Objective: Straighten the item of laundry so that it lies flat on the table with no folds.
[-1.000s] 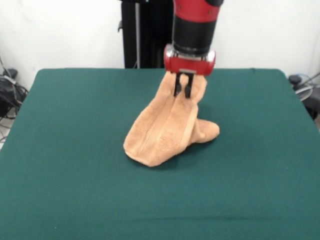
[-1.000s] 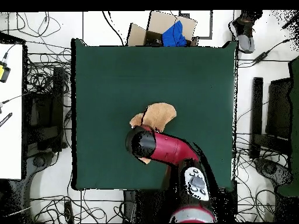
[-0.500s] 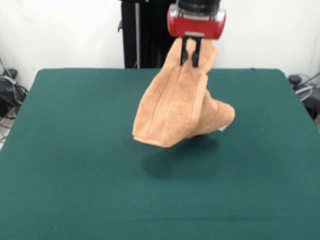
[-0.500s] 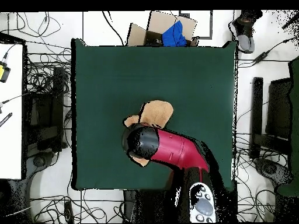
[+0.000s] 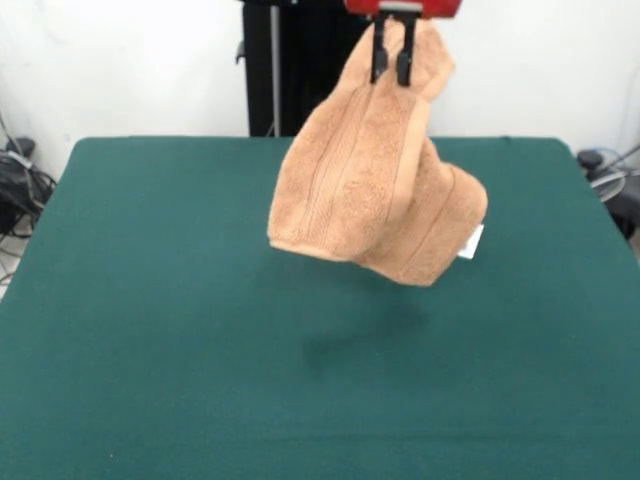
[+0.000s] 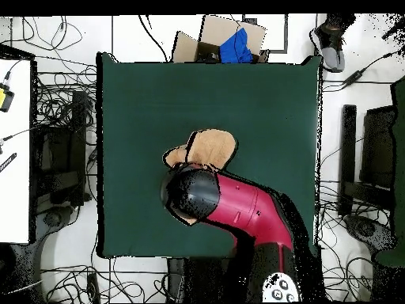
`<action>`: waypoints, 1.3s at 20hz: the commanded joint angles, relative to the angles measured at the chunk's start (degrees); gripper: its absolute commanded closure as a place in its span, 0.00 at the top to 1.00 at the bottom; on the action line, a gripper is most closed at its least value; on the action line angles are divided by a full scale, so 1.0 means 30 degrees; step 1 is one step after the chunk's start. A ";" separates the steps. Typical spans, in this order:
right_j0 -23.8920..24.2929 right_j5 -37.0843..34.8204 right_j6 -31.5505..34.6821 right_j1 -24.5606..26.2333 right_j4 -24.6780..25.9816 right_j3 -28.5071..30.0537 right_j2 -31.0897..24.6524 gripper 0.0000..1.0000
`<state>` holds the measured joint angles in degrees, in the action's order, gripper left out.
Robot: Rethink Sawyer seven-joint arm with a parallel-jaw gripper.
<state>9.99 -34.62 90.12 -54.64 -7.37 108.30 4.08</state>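
Above the middle of the table (image 5: pixel 150 340), the towel (image 5: pixel 375 195) hangs clear of the green surface, with only its shadow (image 5: pixel 350 335) lying on the felt below it. It droops in a bunched, doubled-over mass, widest at the bottom, with a woven border band running down its left portion and a small white tag (image 5: pixel 470 241) sticking out at its lower right edge. Its top is gathered into a narrow peak that runs up between the 2 black fingers (image 5: pixel 378 48) of the gripper (image 5: pixel 391 62), which are drawn close together and pinch the cloth there; the gripper's red body is cut off by the picture's top edge. From overhead, the red and black arm (image 6: pixel 237 207) reaches in from the bottom and covers most of the towel (image 6: pixel 210 148), leaving a rounded peach patch showing beyond its black wrist, over the table (image 6: pixel 142 103)
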 commanded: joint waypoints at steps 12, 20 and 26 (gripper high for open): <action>-0.2567 -0.2973 0.7297 -0.0282 -0.1342 -0.1859 0.0813 0.00; -0.2821 -0.2979 0.8127 0.1736 -0.1958 -0.4386 0.0735 0.00; -0.2316 -0.1795 0.7696 0.2960 -0.2190 -0.5023 0.0355 0.00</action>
<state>2.14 -40.25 96.90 -50.37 -11.86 95.06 4.77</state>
